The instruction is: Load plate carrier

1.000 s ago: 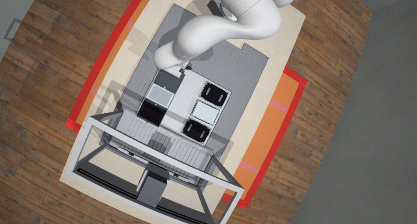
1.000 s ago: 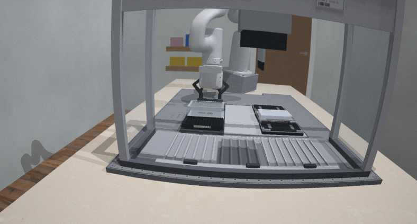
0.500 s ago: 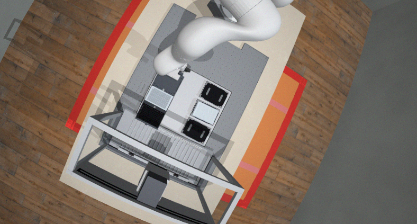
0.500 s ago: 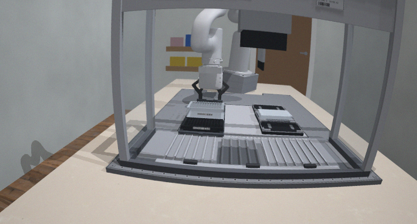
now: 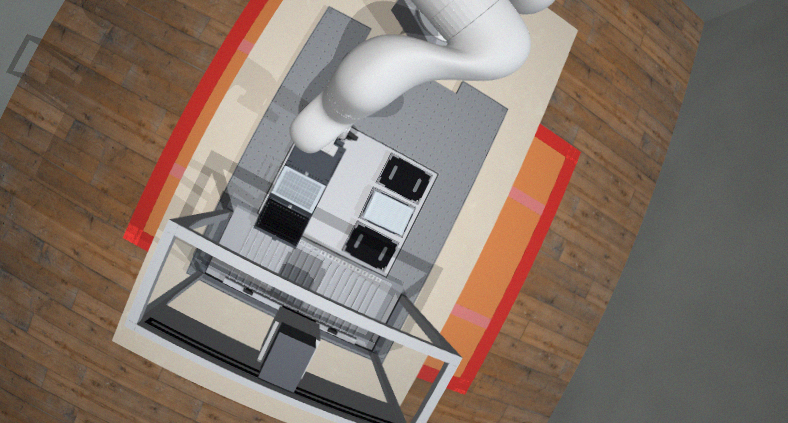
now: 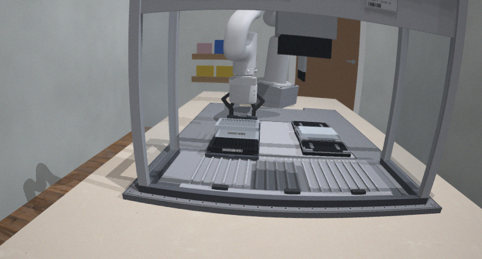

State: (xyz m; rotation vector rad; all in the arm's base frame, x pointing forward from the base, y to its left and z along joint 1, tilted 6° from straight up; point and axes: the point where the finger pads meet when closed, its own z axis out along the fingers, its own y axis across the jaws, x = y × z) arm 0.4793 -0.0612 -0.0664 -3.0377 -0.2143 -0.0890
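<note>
1. You see the hand (image 6: 241, 114) low over the handle end of the plate carrier PC7 (image 6: 232, 152), on the side of the carrier facing the arm's base; its dark fingers (image 6: 227, 106) stand apart, and whether they touch the handle cannot be told.
2. PC7 lies on the pale apron (image 6: 274, 137), its long axis pointing at the rails (image 6: 236, 171), its far end just short of them.
3. On PC7 you find two plates: a white ribbed block, C51 (image 6: 237, 128), in the middle, and a black finely gridded plate, C15 (image 6: 232, 145), at the rail end. The site under the hand shows as a bare dark square in the top view (image 5: 311, 163).
4. Across the apron, towards the bench's other long edge, stands the nest row (image 6: 345, 153): two black nests with slots showing, and between them the flat white plate C16 (image 6: 317, 132).
5. The rails are grey ridged strips, with a darker band in the middle.
6. The bench (image 6: 101, 223) is matt cream; the deck plate (image 6: 279, 210) is grey with rows of small holes.
7. The instrument frame (image 6: 136, 88) is smooth light grey, with straight posts.
</note>
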